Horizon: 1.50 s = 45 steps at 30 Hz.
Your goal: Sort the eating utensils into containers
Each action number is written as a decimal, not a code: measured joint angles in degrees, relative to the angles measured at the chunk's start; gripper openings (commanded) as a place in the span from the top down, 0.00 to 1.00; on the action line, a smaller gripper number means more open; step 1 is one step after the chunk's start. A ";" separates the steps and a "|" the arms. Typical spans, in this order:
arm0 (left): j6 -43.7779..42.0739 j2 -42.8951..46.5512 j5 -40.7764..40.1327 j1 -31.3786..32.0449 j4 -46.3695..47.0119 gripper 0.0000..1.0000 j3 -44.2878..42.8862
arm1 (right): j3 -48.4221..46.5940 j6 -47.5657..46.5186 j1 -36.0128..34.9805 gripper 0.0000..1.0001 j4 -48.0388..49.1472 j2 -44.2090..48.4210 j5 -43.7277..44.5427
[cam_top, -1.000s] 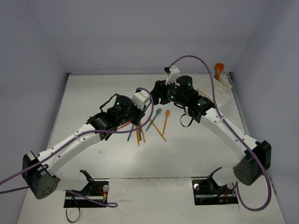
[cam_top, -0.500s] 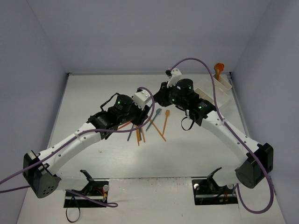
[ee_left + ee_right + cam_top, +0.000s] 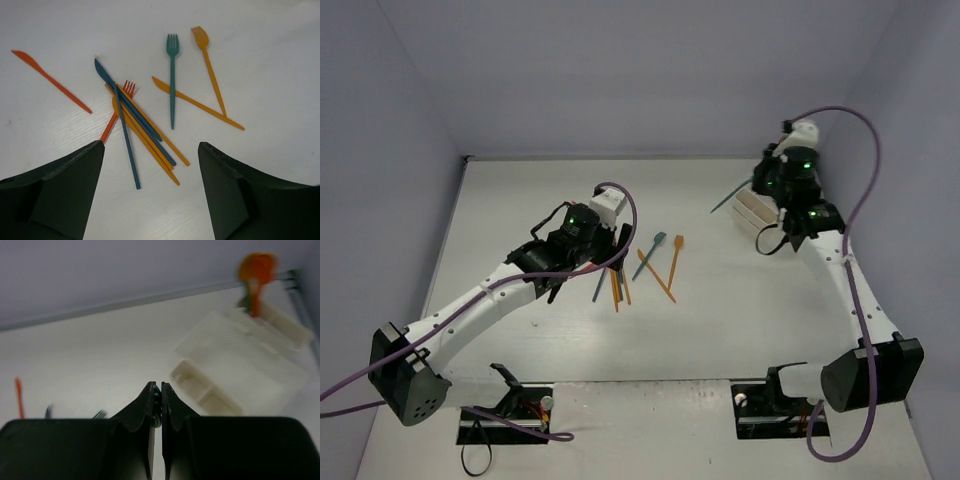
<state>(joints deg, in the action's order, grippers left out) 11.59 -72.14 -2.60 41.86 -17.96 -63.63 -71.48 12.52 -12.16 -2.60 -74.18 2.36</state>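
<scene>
While the left hand [image 3: 150, 148] hovers wide open, holding nothing, over the loose pile of thin orange, teal and dark-blue plastic utensils [image 3: 135, 122] on the white tabletop [image 3: 260, 40], the right hand [image 3: 156, 390] is clamped on a slim teal plastic utensil [image 3: 729, 199] up by the white translucent rectangular bins [image 3: 240, 347] at far right. Step looks like carry-to-bin. Next: line the long piece up with a bin's length, lower, release. Can't tell what type the held piece is. A blurred orange spoon [image 3: 255, 270] stands in the rear bin.
</scene>
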 measured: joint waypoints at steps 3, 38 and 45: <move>2.37 0.09 -0.29 -1.65 -0.13 0.27 2.57 | -2.34 1.23 11.94 1.00 -0.31 -0.56 1.82; 8.66 0.57 1.32 -4.49 -1.11 0.27 8.04 | -16.79 12.98 33.86 1.00 8.96 -28.90 7.32; 8.85 0.62 1.30 -4.54 -1.14 0.27 8.23 | -15.33 12.99 31.23 1.00 10.27 -30.94 6.58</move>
<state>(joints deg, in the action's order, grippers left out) 20.44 -71.52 -1.30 37.32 -19.10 -55.41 -86.81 25.51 19.07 7.67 -105.11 8.94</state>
